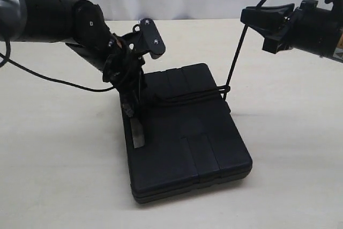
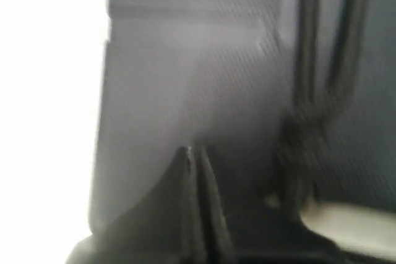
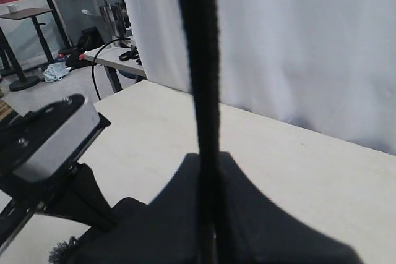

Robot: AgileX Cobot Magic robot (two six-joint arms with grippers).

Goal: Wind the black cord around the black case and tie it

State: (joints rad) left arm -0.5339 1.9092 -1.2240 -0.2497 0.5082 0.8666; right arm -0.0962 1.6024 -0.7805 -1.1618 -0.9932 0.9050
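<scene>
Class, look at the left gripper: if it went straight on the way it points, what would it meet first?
The black case. The left gripper points down at its lid beside the wrapped black cord. Its tips seem to be at the surface, though depth is unclear.

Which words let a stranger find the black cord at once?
On the beige table lies the black case. The black cord crosses its top and rises taut to the right fingers. Among bulky black parts, it alone is a thin braided string.
</scene>
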